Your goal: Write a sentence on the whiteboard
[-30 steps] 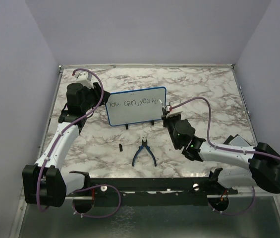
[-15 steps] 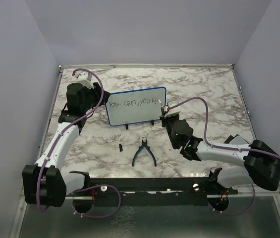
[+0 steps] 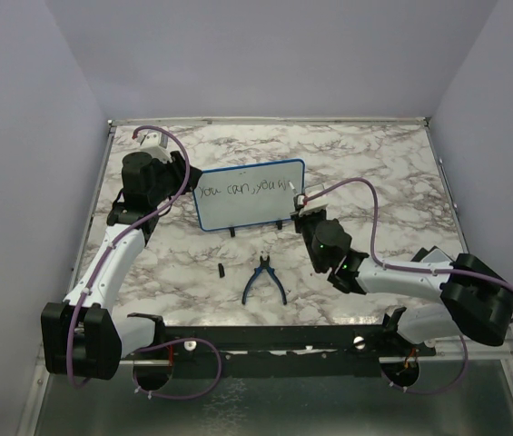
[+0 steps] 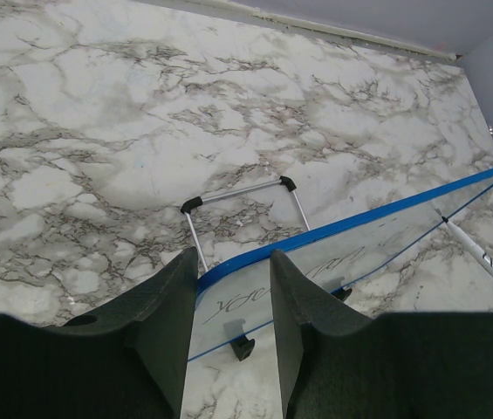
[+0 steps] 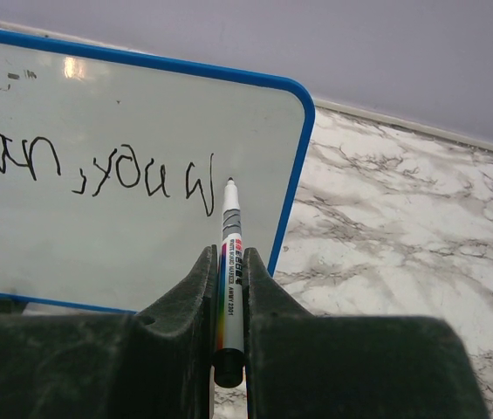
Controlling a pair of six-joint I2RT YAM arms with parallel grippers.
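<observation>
Our left claw grips the left edge of the whiteboard, which stands upright on the table. Our right claw pinches a marker, its tip at the board just right of the sentence.

High rear overview plus two close wrist views, the whiteboard common to all three.

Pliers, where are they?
In the top view, the blue-handled pliers lie on the marble table, just in front of the whiteboard, around the middle.
</observation>
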